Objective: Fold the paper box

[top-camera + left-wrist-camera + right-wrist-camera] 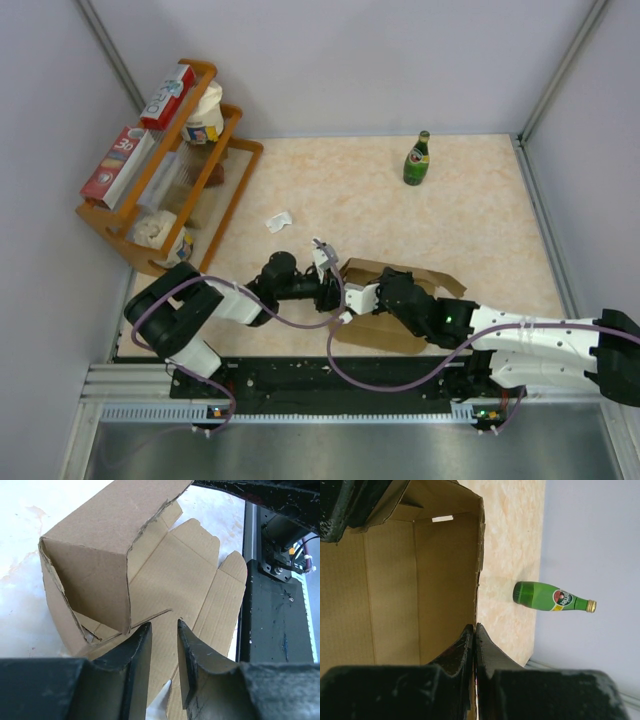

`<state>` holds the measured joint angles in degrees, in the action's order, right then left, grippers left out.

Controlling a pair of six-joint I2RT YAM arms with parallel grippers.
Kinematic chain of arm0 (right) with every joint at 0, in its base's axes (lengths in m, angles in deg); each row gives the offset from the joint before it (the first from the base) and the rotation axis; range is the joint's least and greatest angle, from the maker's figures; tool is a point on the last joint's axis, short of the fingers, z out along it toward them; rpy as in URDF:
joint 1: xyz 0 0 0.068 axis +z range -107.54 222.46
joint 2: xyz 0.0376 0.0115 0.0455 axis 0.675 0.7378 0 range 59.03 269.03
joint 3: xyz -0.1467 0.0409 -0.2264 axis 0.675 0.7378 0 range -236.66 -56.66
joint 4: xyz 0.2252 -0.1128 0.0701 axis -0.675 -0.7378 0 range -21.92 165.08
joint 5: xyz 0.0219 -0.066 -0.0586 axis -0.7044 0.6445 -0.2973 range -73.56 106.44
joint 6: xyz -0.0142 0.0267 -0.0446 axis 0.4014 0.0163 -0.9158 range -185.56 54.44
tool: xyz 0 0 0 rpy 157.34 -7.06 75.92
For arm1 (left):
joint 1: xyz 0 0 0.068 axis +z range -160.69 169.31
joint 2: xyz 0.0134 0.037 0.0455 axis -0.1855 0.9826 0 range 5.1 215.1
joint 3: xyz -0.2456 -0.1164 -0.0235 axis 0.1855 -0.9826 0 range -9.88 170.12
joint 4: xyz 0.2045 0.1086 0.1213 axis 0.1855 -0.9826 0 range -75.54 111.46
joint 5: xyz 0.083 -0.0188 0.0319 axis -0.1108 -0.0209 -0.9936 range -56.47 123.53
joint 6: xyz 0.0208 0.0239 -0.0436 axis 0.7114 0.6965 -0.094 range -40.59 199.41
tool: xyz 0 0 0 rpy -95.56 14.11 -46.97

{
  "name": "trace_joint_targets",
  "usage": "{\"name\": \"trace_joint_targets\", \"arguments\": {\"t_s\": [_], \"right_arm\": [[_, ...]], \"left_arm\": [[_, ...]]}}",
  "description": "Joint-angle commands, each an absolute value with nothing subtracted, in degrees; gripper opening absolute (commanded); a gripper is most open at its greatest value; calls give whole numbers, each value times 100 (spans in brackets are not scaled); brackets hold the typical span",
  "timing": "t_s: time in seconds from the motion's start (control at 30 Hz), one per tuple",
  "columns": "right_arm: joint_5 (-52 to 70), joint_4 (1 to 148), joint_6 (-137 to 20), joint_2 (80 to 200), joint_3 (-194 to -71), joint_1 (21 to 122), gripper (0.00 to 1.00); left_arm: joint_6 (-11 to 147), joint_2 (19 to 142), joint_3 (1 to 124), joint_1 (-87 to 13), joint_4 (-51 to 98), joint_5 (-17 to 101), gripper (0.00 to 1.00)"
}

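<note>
The paper box [385, 330] sits at the near middle of the table [460, 220], just in front of the two arm bases, half raised. One end is already stood up into walls. The rest lies flat, with its flaps and rounded tabs spread on the surface. The work looks to be mid-fold, at the stage of forming the sides. The right gripper [475, 627] has its fingers pressed almost together on the top edge of an upright wall, pinching the cardboard and steadying it. The left gripper [164, 625] hovers low over the flat panel beside the raised corner, its fingers a narrow gap apart with nothing clearly between them. I judge the next move calls for the left fingers to catch the loose flap near that corner and swing it up and inward. The right hand would keep the wall from tipping, since thin board like this can spring back or crease off its score line. As for writing, the small white patch inside the box is just an open slot in the cardboard. The green bottle [552, 599] at the far side carries a red, white and yellow label too small to read. The print on the red-and-white cartons [168, 95] on the wooden rack [240, 145] is also illegible.
</note>
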<state>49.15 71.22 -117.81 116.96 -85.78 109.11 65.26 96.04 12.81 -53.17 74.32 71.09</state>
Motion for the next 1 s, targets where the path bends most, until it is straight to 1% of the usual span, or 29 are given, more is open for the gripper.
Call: {"name": "trace_joint_targets", "arguments": {"t_s": [0.0,0.1,0.23,0.3,0.4,0.6,0.7,0.97], "right_arm": [[4773,7385,-11619,11642,-8566,11022,0],[4799,7377,-11610,11642,-8548,11022,0],[4799,7385,-11592,11642,-8531,11022,0],[4808,7385,-11575,11634,-8531,11031,0],[4799,7368,-11539,11616,-8513,11022,0],[4781,7350,-11531,11598,-8496,11013,0],[4781,7350,-11522,11607,-8487,11031,0],[4755,7367,-11504,11616,-8478,11031,0]], "left_arm": [[6579,9642,1437,-5350,7683,7044,30],[6579,9546,1438,-5358,7578,7080,32],[6614,9168,1201,-5367,7385,6887,41],[6658,8913,1051,-5367,7200,6676,48],[6702,8579,814,-5358,7024,6403,54],[6746,7815,427,-5358,6822,6122,58],[6729,7472,295,-5332,6585,5771,58],[6491,6479,-215,-4999,6821,5016,60]]}}
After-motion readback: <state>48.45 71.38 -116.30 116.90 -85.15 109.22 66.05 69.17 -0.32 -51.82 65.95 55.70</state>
